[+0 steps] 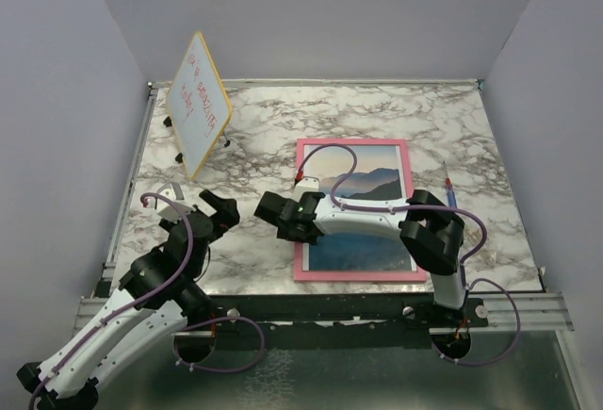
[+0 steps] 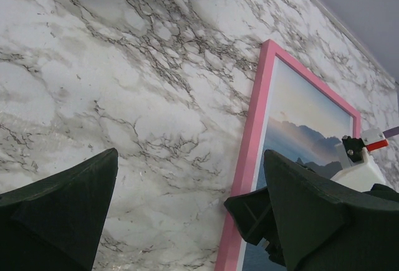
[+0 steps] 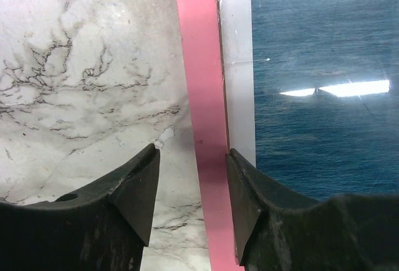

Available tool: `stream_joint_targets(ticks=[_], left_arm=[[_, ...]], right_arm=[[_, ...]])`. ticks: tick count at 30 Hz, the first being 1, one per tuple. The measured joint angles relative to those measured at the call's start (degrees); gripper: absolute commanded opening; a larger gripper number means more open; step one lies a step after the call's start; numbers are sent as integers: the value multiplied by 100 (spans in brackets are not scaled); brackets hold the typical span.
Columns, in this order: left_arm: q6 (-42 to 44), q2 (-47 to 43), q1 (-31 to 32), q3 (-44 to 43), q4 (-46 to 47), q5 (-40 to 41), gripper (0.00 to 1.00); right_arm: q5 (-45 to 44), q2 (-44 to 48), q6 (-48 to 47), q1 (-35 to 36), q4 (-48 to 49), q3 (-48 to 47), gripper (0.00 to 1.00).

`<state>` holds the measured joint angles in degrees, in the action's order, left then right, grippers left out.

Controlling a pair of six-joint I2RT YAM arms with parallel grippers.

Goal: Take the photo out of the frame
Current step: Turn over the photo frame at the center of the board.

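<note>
The pink-bordered frame (image 1: 352, 142) lies face up on the marble table, with the photo (image 1: 372, 184) of dark hills over blue sea inside it. My right gripper (image 1: 283, 217) is low over the frame's left side. In the right wrist view its jaws (image 3: 192, 196) straddle the pink border (image 3: 199, 65). The right finger (image 3: 249, 209) sits at the border's inner edge, beside the white mat (image 3: 240, 65) and the photo (image 3: 318, 53). The left finger (image 3: 134, 196) stands apart over marble. My left gripper (image 1: 203, 214) hovers wide open (image 2: 190, 196) left of the frame (image 2: 252, 140), holding nothing.
A yellow-edged whiteboard (image 1: 200, 104) with red writing stands propped at the back left. A screwdriver lies just right of the frame. The table's raised rim (image 1: 311, 81) runs along the back. Grey walls close in both sides.
</note>
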<state>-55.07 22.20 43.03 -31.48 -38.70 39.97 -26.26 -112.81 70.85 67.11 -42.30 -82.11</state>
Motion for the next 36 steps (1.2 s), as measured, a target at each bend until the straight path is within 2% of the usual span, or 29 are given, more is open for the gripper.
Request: stream_joint_targets(ticks=[13,27,36], left_arm=[[-48,-131,24,2,-24,85,99],[-107,-125,85,2,-42,151,99],[-131,-125,210,2,-42,164,99]], right_arm=[[17,0,-107,0,0,0,49],[39,0,-238,-7,-22,-22,54],[107,0,-542,-9,26,-22,52]])
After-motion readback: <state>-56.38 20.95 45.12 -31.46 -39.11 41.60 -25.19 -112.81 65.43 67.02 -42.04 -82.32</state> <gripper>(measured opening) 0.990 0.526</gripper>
